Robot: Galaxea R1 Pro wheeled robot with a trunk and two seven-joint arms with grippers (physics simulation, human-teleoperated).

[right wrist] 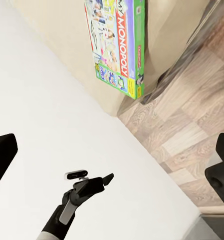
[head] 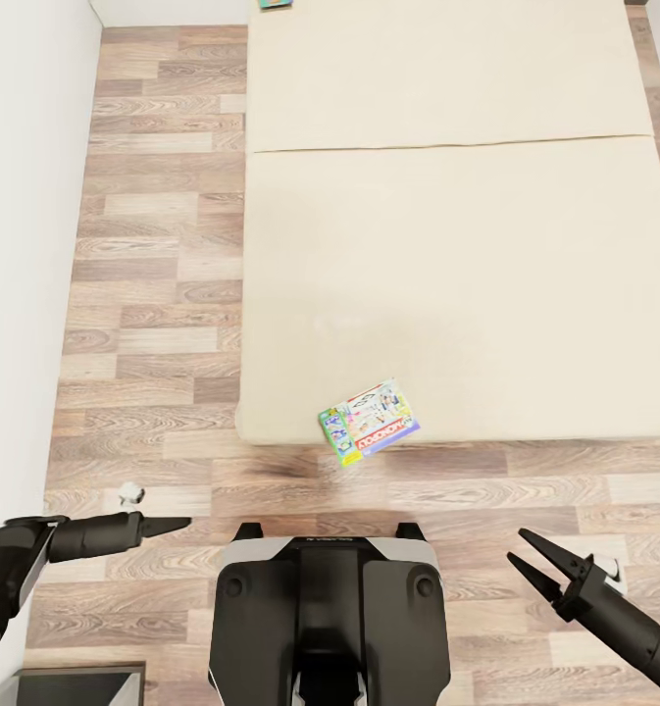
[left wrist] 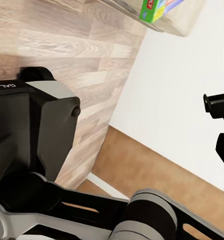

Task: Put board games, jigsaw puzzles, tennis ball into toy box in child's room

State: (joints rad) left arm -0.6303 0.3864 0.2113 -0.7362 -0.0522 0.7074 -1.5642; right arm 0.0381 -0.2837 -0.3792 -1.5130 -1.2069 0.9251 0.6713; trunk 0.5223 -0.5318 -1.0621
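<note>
Two board games lie on the bed (head: 447,245), and the one my next move turns on is the Monopoly box (head: 369,422), sitting at the mattress's near edge just below centre of the head view, one corner poking out over the wood floor (head: 153,343). It lies ahead of both my arms and a little toward the right of my base (head: 328,608); its long axis runs on a diagonal, lower left to upper right in the frame. My right gripper (head: 531,561), at the lower right, has its two fingers spread wide and empty, tips aimed up and left roughly toward the box. My left gripper (head: 173,525), at the lower left, points rightward along the floor; I cannot tell how far its fingers are parted. I judge neither arm clearly nearer, though the right is better aimed. The second game (head: 274,4) is a sliver at the top edge, far up the bed.
</note>
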